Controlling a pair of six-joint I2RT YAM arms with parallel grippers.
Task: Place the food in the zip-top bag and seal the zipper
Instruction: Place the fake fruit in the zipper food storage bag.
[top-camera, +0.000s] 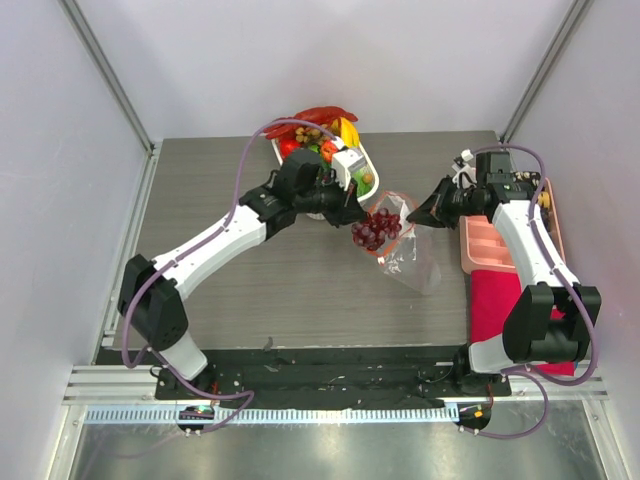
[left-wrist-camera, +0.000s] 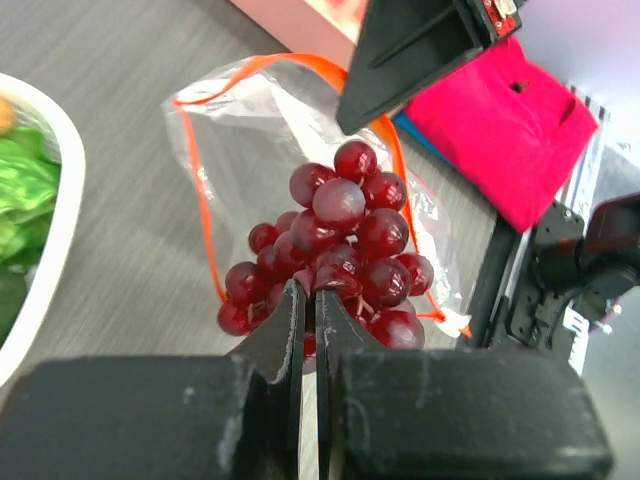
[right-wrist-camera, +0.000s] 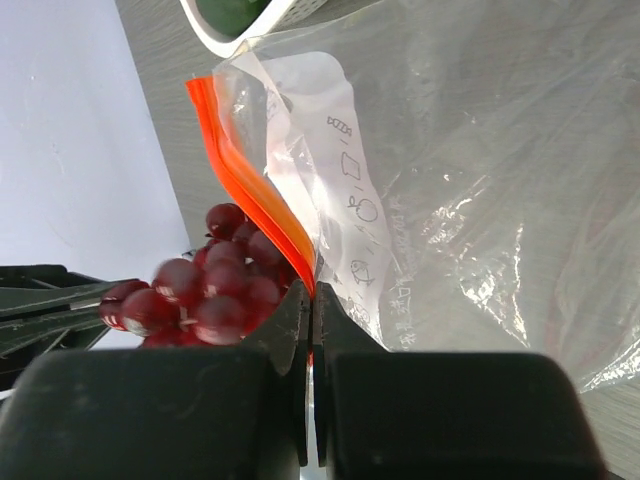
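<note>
My left gripper (left-wrist-camera: 309, 291) is shut on a bunch of dark red grapes (left-wrist-camera: 340, 245) and holds it just over the open mouth of the clear zip-top bag (left-wrist-camera: 250, 110). In the top view the grapes (top-camera: 375, 230) hang at the bag's left rim. My right gripper (right-wrist-camera: 312, 290) is shut on the bag's orange-red zipper strip (right-wrist-camera: 250, 185) and holds that edge up; the bag (right-wrist-camera: 480, 190) hangs down from it. The grapes (right-wrist-camera: 215, 285) show beside the strip. The bag's body (top-camera: 412, 262) hangs above the table.
A white bowl (top-camera: 365, 163) with more toy fruit and vegetables stands behind the left gripper; its rim shows in the left wrist view (left-wrist-camera: 55, 250). A pink divided tray (top-camera: 490, 245) and a magenta cloth (top-camera: 500, 300) lie at the right edge.
</note>
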